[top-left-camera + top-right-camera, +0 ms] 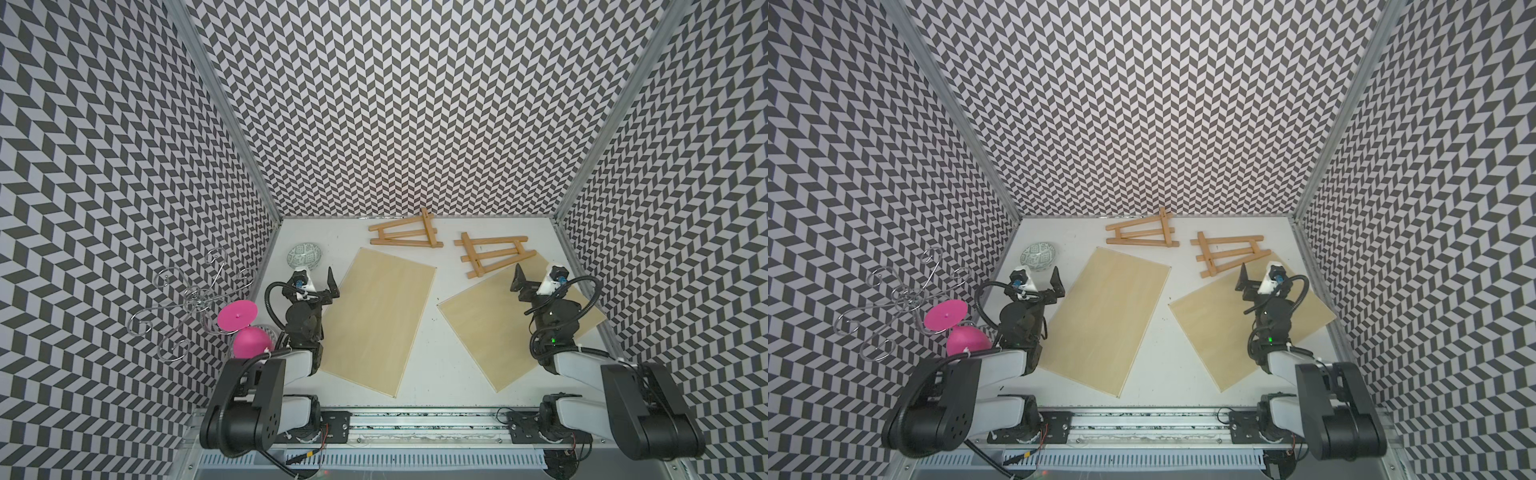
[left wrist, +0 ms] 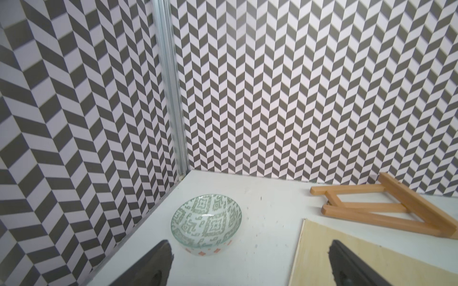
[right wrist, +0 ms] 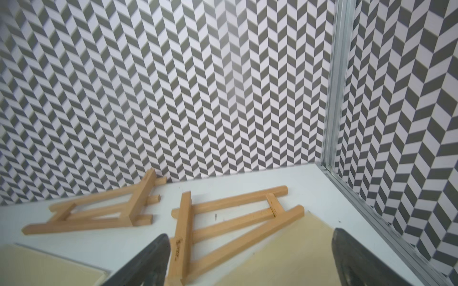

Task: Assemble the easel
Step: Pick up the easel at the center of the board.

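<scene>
In both top views: left easel (image 1: 405,233) flat by the back wall; right easel (image 1: 490,253) flat, touching a board's (image 1: 486,332) far edge; left gripper (image 1: 316,282) and right gripper (image 1: 538,278) half hidden by cameras. Left wrist: jaws apart, empty; left easel cropped. Right wrist: jaws apart, empty; fingertips cropped.

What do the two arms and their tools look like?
Both the left arm and right arm have pale grey links and black joints, each with a black ribbed cable and a white wrist mount with a blue part. The left tool and right tool have black tapered fingers. A green light glows on the right arm.
</scene>
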Motion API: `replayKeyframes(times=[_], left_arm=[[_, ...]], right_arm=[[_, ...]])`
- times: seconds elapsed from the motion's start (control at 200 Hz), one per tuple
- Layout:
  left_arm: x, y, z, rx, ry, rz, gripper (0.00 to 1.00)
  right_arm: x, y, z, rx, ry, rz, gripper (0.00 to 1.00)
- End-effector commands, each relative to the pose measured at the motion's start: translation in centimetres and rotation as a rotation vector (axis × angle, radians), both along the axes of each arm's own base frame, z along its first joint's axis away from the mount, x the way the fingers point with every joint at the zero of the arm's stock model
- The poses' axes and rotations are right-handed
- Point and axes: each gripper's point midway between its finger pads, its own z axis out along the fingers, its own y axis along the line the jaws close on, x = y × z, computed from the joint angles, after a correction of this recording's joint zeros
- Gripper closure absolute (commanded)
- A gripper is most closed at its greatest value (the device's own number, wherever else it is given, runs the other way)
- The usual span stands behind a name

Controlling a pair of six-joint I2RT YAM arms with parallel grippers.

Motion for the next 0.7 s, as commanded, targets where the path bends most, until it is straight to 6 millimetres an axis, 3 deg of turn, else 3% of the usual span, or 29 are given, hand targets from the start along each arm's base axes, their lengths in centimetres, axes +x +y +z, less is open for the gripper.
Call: replayKeyframes(times=[0.0, 0.09, 0.16, 0.22, 0.28, 0.386, 0.531, 0.691], left_arm=[[0.2, -1.2, 2.5, -0.060, -0.019, -0.079, 0.00], [0.2, -0.9, 4.8, -0.217, -0.046, -0.086, 0.00], [0.1, -1.1, 5.9, -0.285, -0.062, -0.106, 0.00], [-0.2, -1.0, 5.7, -0.376, -0.083, -0.125, 0.00], [-0.2, -1.5, 5.6, -0.453, -0.082, -0.172, 0.00], [0.8, -2.3, 4.9, -0.524, 0.011, -0.211, 0.00], [1.2, -5.5, 3.8, -0.495, 0.123, -0.295, 0.00], [1.2, -10.9, 2.6, -0.418, 0.241, -0.375, 0.00]], right_arm=[[0.9, -0.2, 1.3, 0.173, 0.048, -0.007, 0.01], [1.4, -0.7, 1.5, 0.351, 0.098, -0.031, 0.01], [1.4, 0.6, 1.1, 0.390, 0.144, 0.038, 0.01], [1.2, 1.6, 1.1, 0.429, 0.133, 0.103, 0.01], [1.2, 1.3, 0.1, 0.512, 0.178, 0.088, 0.01], [1.6, 3.0, -0.5, 0.507, 0.250, 0.174, 0.01], [2.7, 4.9, -2.0, 0.456, 0.418, 0.189, 0.01], [3.6, 7.5, -3.5, 0.449, 0.549, 0.179, 0.01]])
